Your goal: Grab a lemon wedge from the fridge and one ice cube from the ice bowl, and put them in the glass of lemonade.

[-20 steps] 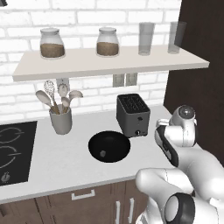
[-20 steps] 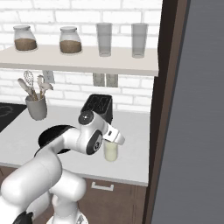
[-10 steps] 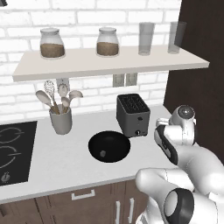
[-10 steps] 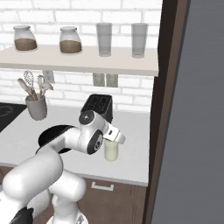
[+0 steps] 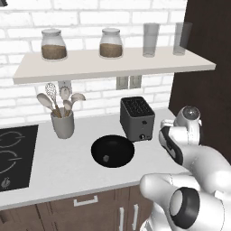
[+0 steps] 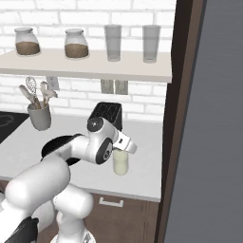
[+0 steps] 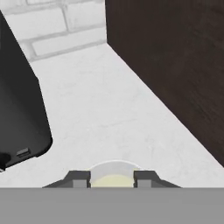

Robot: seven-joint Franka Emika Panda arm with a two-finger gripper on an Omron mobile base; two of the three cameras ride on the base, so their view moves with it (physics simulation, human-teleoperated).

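Ice bowl (image 5: 113, 151) sits on worktop (image 5: 67, 164) well left of pincer (image 7: 112, 178), ice cube (image 5: 105, 158) inside. Toaster (image 7: 17, 113) just left. Glass of lemonade (image 6: 120, 162) directly beneath narrowly parted, empty pincer; fridge (image 6: 209, 142) right.

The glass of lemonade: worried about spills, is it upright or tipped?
Upright: the glass of lemonade stands on the counter with its pale drink level inside.

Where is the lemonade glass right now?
The glass of lemonade stands on the counter right of the toaster, near the dark fridge wall, directly under the gripper.
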